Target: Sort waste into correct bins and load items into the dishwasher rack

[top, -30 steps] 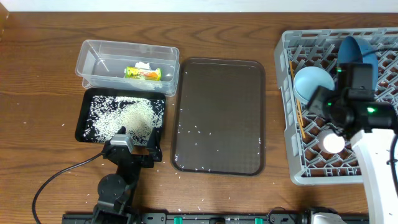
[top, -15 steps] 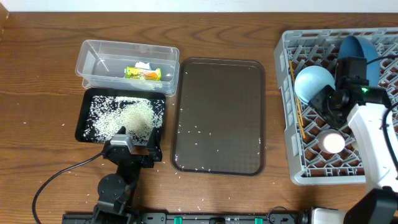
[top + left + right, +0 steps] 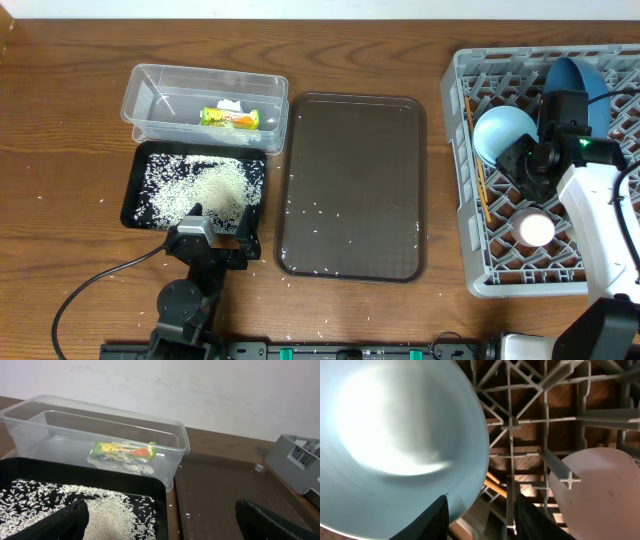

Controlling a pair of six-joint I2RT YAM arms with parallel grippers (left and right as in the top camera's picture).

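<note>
At the table's (image 3: 60, 120) right edge the grey dishwasher rack (image 3: 480, 270) is seen, the largest thing on it. At the table's middle the brown serving tray (image 3: 350, 180) is laid, with a few stray grains scattered over its near half. Toward the far left corner the clear tub (image 3: 200, 70) is set. The black tray (image 3: 135, 215) is placed just beside the tub's near side.

Inside the rack, the blue plate (image 3: 575, 80) is stood on edge near the far right corner. The pale blue-rimmed bowl (image 3: 503, 133) is tipped on its side by the rack's far left part. The pink cup (image 3: 533, 228) is lodged nearer the rack's near edge. The chopsticks (image 3: 482, 190) are laid along the rack's left wall.

A heap of rice (image 3: 200, 190) is held in the black tray. The snack wrapper (image 3: 230, 117) is found in the tub, with the tissue (image 3: 230, 104) touching it.

The left gripper (image 3: 215, 235) is held at the black tray's near right corner, its fingers spread wide and nothing between them. The right gripper (image 3: 530, 165) is positioned over the rack beside the bowl. Its fingers (image 3: 427, 520) are kept partly apart, and the bowl's rim is seen at the gap. Whether the bowl is touched cannot be told.
</note>
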